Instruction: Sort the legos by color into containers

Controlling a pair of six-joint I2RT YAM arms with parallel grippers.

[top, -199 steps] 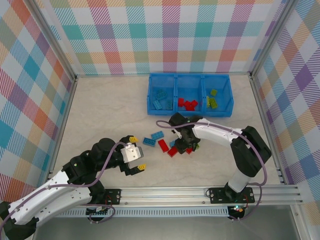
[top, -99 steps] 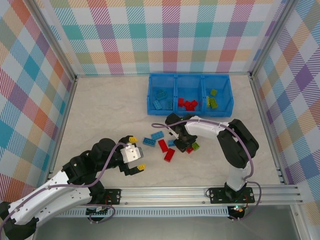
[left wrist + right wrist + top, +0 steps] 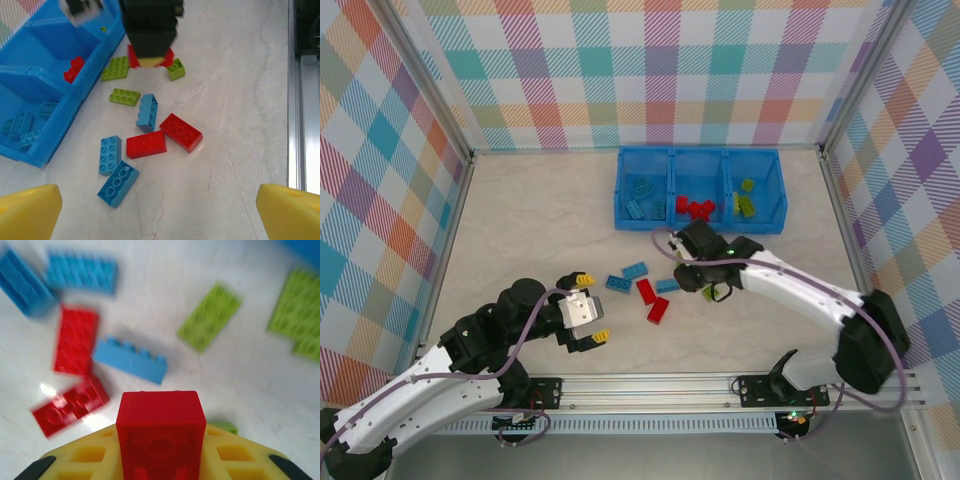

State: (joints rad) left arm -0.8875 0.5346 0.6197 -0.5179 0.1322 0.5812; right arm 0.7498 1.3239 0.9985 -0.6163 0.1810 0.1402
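The right arm's elbow has swung out toward the right edge of the pale marbled worktop [image 3: 520,220]. The right hand [image 3: 706,276] has risen off the pile, narrowed on a red studded plastic brick [image 3: 161,425] over the worktop's middle. The left hand [image 3: 592,306] stays spread wide near the near edge. Loose glossy studded bricks [image 3: 646,291] lie before the bright blue three-compartment plastic tray [image 3: 700,226] by the far edge.

Bright, even light; right wrist view blurred

Left end effector [image 3: 593,306] wide open, right end effector [image 3: 161,462] pinching red lego [image 3: 161,422]
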